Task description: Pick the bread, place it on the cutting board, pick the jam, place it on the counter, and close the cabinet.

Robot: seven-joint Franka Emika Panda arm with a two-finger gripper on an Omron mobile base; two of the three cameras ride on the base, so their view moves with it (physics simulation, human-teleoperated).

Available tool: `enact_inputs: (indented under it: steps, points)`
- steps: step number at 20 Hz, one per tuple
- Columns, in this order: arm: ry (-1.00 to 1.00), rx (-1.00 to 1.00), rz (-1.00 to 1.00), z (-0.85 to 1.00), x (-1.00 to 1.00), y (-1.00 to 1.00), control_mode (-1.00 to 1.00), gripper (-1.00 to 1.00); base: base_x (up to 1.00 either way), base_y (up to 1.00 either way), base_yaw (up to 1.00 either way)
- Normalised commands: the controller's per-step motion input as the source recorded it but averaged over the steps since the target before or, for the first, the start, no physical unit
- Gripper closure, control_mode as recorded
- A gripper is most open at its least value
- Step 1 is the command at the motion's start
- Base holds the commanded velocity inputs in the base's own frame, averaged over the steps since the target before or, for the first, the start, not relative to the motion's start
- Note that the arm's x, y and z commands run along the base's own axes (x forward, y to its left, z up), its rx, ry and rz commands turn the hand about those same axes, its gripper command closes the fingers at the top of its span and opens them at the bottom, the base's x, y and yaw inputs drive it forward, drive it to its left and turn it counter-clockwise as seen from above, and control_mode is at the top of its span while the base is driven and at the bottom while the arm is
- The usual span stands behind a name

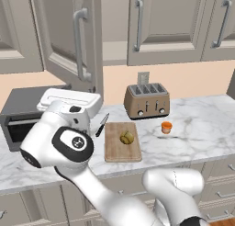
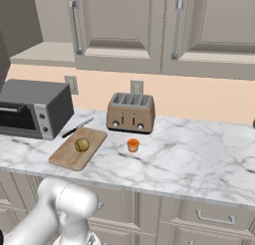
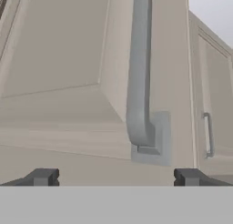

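Note:
The bread [image 1: 127, 138] [image 2: 82, 145] lies on the cutting board [image 1: 122, 142] [image 2: 74, 152]. The jam [image 1: 166, 127] [image 2: 132, 145] stands on the counter [image 1: 202, 128] [image 2: 199, 154], right of the board. The cabinet door [image 1: 69, 36] hangs open at the upper left, its bar handle [image 1: 80, 41] facing the room. In the hand view my gripper [image 3: 116, 177] is open and holds nothing. It faces the door panel close up, with the grey handle [image 3: 139, 82] just ahead between the finger lines. Whether it touches the door I cannot tell.
A brown toaster [image 1: 147, 101] [image 2: 131, 112] stands behind the board. A dark toaster oven [image 1: 18, 119] [image 2: 35, 109] sits at the left, and a knife [image 1: 102, 125] [image 2: 77, 128] lies beside the board. My arm [image 1: 59, 147] rises over the counter's left front.

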Motion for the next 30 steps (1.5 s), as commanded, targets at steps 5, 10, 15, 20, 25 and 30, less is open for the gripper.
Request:
enact_inputs:
  steps: [5,10,15,20,25,30]
  points:
    - [-0.03,0.0,0.0,-0.06,0.43,-0.46,-1.0,-1.0,0.0,0.0,0.0]
    - [0.0,0.0,0.0,-0.02,0.39,-0.47,-1.0,-1.0,0.0,0.0,0.0]
    - [0.0,0.0,0.0,0.0,0.43,-0.42,-1.0,-1.0,0.0,0.0,0.0]
    - [-0.01,0.0,0.0,0.0,0.47,-0.39,-1.0,-1.0,0.0,0.0,0.0]
    - [-0.01,0.0,0.0,0.0,0.47,-0.39,-1.0,-1.0,0.0,0.0,0.0]
    - [-0.01,0.0,0.0,0.0,0.45,-0.39,-1.0,-1.0,0.0,0.0,0.0]
